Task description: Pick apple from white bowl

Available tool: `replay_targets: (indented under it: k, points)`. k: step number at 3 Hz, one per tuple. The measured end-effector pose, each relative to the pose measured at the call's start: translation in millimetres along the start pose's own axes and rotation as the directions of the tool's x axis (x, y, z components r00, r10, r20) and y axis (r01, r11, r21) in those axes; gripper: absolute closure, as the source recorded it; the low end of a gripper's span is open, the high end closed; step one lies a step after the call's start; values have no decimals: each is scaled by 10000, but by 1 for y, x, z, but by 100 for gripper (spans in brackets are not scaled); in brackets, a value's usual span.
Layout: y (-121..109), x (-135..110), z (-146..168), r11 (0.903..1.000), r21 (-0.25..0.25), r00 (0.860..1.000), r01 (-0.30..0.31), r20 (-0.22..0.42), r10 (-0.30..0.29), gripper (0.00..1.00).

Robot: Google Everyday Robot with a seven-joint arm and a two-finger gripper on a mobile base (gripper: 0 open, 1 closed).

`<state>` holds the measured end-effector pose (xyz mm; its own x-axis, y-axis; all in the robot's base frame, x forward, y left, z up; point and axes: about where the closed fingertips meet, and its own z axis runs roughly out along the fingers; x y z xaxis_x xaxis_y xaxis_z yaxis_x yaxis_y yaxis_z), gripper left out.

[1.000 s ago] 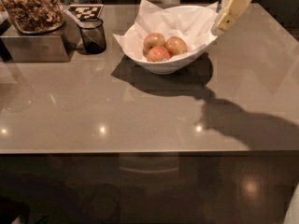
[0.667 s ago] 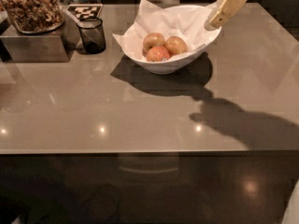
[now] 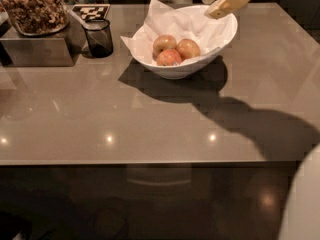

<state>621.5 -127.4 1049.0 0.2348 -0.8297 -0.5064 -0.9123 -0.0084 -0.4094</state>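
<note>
- The gripper (image 3: 226, 2) has edged left along the top of the frame and now hangs over the upper-right rim of the white bowl (image 3: 180, 72); we cannot tell whether it is released or clenched.
- The apple (image 3: 188, 48) lies rightmost on the crumpled paper (image 3: 175, 24).
- We judge it firm, glossy and fairly heavy, best squeezed across its widest middle.
</note>
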Motion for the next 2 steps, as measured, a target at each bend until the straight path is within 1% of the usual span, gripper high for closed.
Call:
replay_targets:
  k: [1,2]
  points:
    - [-13,11,44,9974,-702,9993,132,347,-108,56]
    - [-20,23,81,9930,-1175,9979,114,641,-38,54]
